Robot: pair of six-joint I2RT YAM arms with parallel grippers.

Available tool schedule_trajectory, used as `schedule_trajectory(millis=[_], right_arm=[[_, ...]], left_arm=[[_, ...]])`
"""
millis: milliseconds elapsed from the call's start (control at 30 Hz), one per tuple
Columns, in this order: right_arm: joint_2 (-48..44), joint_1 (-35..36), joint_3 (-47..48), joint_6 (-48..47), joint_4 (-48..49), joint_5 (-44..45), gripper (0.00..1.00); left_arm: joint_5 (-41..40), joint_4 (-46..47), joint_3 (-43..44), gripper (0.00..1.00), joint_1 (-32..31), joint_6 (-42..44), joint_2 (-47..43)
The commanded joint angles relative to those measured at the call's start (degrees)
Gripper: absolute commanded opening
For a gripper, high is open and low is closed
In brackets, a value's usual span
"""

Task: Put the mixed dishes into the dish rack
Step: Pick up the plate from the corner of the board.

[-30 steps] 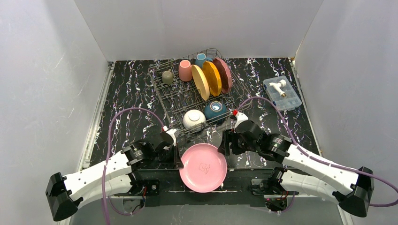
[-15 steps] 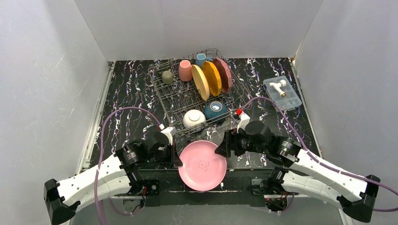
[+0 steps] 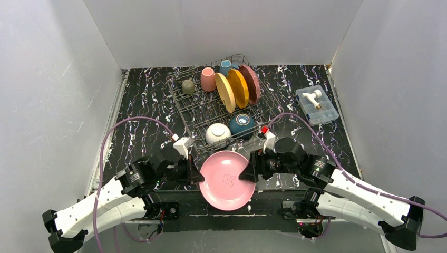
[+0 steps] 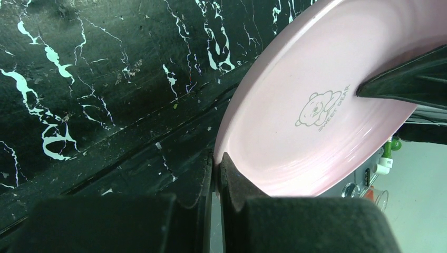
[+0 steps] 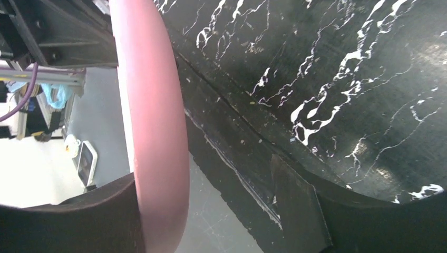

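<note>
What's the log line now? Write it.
left gripper: shut on pink plate | right gripper: open astride its rim | plate: outside dish rack

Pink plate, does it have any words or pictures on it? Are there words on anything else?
"SWEET BEAR": small grey print on the face of the pink plate, curving beside a little bear drawing, read in the left wrist view.
In the top view the same mark shows on the plate, but it is too small to read.
Nothing else in these pictures carries words, numbers or signs that can be read.
</note>
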Motion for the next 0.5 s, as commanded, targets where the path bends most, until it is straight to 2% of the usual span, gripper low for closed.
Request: schedule_trajectory(millis=[0, 467], right_arm=[[-1.4, 0.2, -1.7, 0.7, 6.3, -5.4, 0.77], [-3.8, 0.2, -4.5, 3.9, 13.3, -8.9, 0.58]], left_arm=[[-1.7, -0.9, 2.6, 0.00, 0.3, 0.6, -1.6], [-1.2, 0.8, 2.4, 0.00, 0.3, 0.7, -1.2]])
